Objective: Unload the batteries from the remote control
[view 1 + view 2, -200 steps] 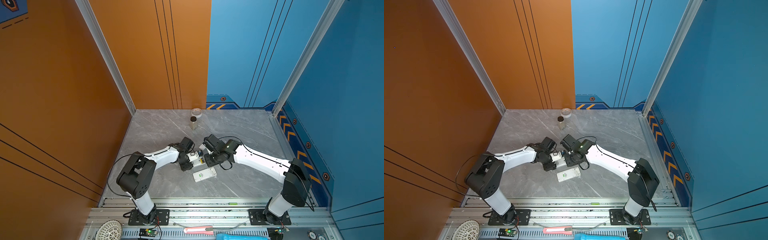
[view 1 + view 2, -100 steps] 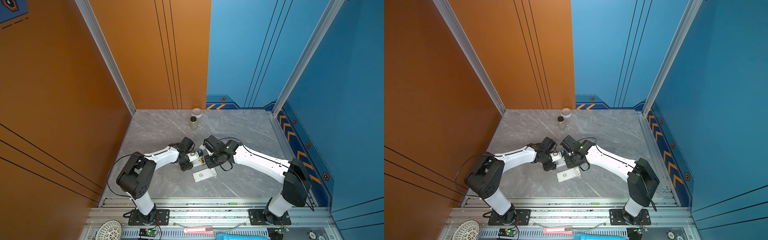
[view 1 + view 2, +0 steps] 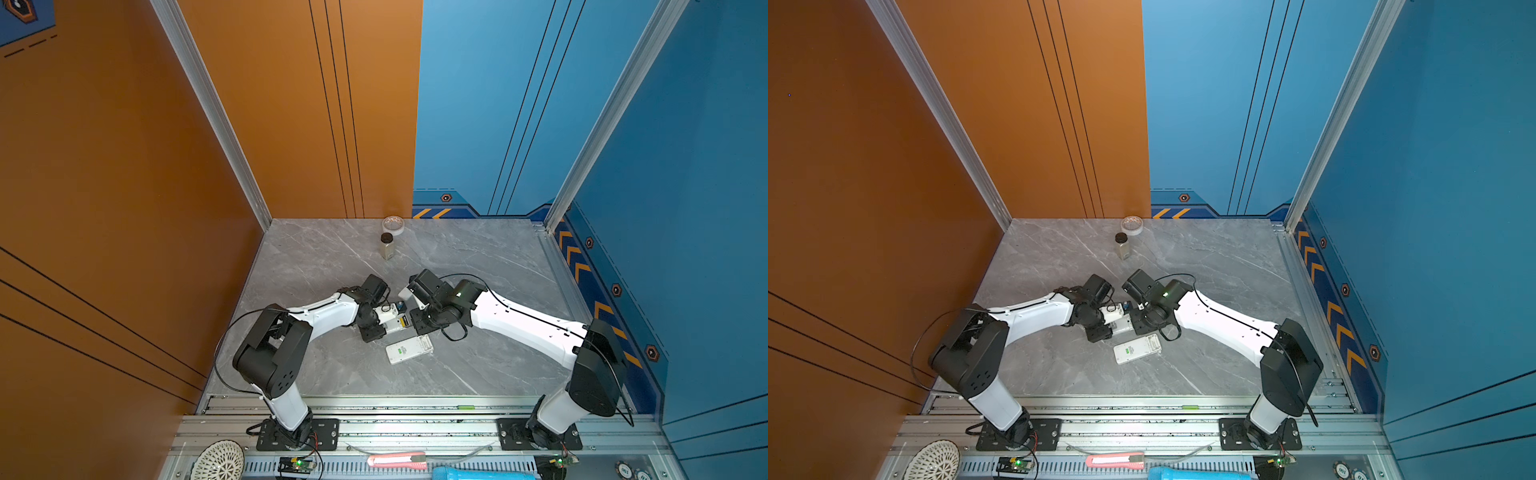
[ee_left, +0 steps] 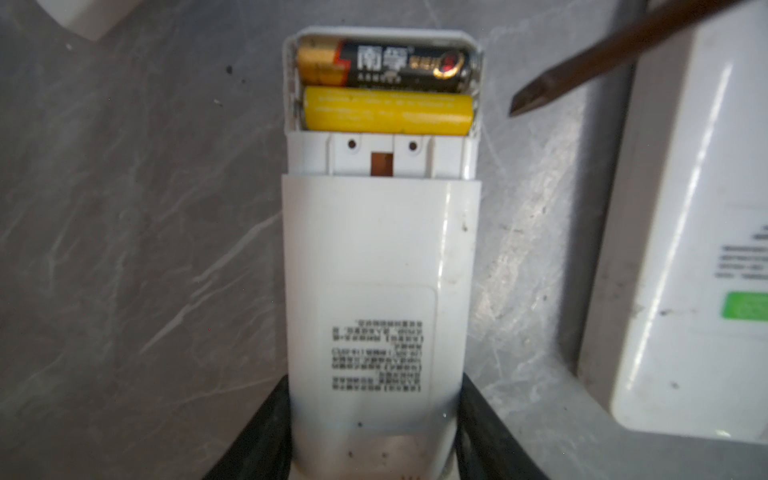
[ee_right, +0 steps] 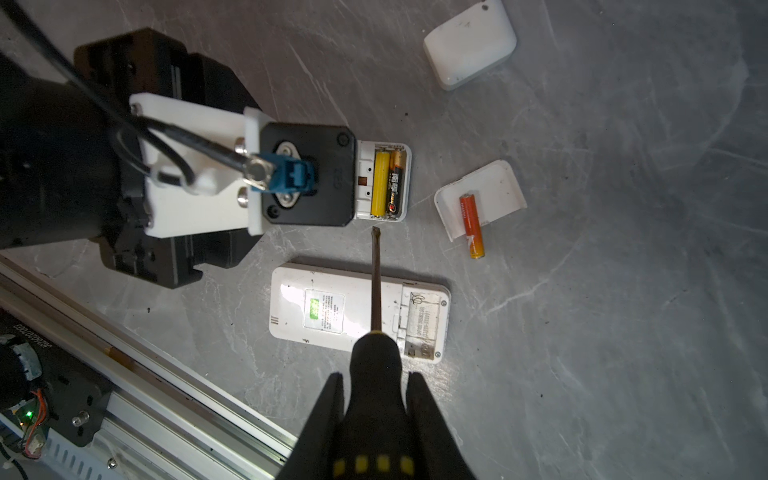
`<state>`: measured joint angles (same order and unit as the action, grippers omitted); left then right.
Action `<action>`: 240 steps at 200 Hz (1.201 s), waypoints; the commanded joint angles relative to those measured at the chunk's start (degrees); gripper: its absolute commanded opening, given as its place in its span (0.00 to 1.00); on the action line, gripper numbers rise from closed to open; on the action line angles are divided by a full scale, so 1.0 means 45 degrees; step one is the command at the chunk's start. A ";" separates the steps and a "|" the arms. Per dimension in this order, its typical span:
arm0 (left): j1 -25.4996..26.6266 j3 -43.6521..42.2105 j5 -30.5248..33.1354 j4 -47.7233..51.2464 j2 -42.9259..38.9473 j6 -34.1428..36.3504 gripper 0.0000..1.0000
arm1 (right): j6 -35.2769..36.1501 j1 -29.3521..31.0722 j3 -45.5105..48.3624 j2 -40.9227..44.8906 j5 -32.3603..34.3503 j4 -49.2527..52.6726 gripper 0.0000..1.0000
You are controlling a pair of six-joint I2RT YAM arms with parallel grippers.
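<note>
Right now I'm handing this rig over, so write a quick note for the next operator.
Left gripper: shut on the remote, battery bay open.
Right gripper: shut on the screwdriver, tip beside the bay, not touching it.
Done: orange battery is out, lying partly on a loose cover. The second remote lies flat, bay empty.
Left: yellow battery and black battery sit in the held remote.

Laid on a grey marbled table [image 3: 332, 266] were a white remote [image 5: 332, 311], a cover [image 5: 469, 43], and a second cover [image 5: 498, 191] with an orange battery [image 5: 471, 224] partly across it; a jar [image 3: 386, 247] and tape roll [image 3: 392, 232] were set at the back.
</note>
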<state>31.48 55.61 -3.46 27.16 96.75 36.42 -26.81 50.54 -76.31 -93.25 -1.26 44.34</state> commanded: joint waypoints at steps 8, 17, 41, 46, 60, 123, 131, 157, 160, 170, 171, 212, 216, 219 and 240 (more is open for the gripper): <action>0.0137 -0.0149 0.0145 0.0408 -0.0328 0.0070 0.33 | 0.0293 -0.0080 -0.0298 -0.0090 0.0182 -0.0086 0.00; 0.0134 -0.0149 0.0145 0.0405 -0.0329 0.0070 0.33 | 0.0328 -0.0089 -0.0350 -0.0153 0.0154 -0.0090 0.00; 0.0132 -0.0139 0.0181 0.0398 -0.0328 0.0089 0.33 | 0.0371 -0.0099 -0.0404 -0.0317 0.0139 -0.0092 0.00; 0.0132 -0.0138 0.0184 0.0410 -0.0328 0.0089 0.33 | 0.0357 -0.0095 -0.0378 -0.0313 0.0188 -0.0087 0.00; 0.0132 -0.0151 0.0202 0.0410 -0.0306 0.0089 0.33 | 0.0352 -0.0164 -0.0329 -0.0303 0.0260 -0.0106 0.00; 0.0113 -0.0112 0.0201 0.0398 -0.0308 0.0109 0.32 | 0.0391 -0.0278 -0.0486 -0.0234 0.0087 -0.0162 0.00; 0.0113 -0.0105 0.0195 0.0396 -0.0290 0.0109 0.32 | 0.0391 -0.0258 -0.0512 -0.0261 0.0016 -0.0176 0.00; 0.0101 -0.0077 0.0184 0.0394 -0.0270 0.0109 0.33 | 0.0410 -0.0248 -0.0561 -0.0339 -0.0159 -0.0224 0.00; 0.0099 -0.0086 0.0174 0.0391 -0.0269 0.0109 0.32 | 0.0410 -0.0240 -0.0571 -0.0333 -0.0161 -0.0224 0.00; 0.0094 -0.0083 0.0166 0.0393 -0.0269 0.0109 0.32 | 0.0430 -0.0228 -0.0574 -0.0371 -0.0224 -0.0252 0.00; 0.0093 -0.0088 0.0165 0.0392 -0.0269 0.0109 0.32 | 0.0430 -0.0232 -0.0567 -0.0371 -0.0226 -0.0258 0.00; 0.0093 -0.0069 0.0184 0.0391 -0.0231 0.0128 0.32 | 0.0469 -0.0177 -0.0491 -0.0539 -0.0335 -0.0263 0.00; 0.0079 -0.0073 0.0184 0.0391 -0.0230 0.0128 0.32 | 0.0469 -0.0182 -0.0483 -0.0528 -0.0335 -0.0275 0.00; 0.0074 -0.0074 0.0169 0.0391 -0.0230 0.0128 0.32 | 0.0468 -0.0183 -0.0505 -0.0537 -0.0327 -0.0254 0.00; 0.0054 -0.0045 0.0166 0.0388 -0.0230 0.0128 0.32 | 0.0508 -0.0182 -0.0429 -0.0547 -0.0323 -0.0229 0.00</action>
<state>31.57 55.61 -3.33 27.18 96.73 36.47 -25.47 49.50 -77.41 -95.00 -1.93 43.77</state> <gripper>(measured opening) 0.558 0.252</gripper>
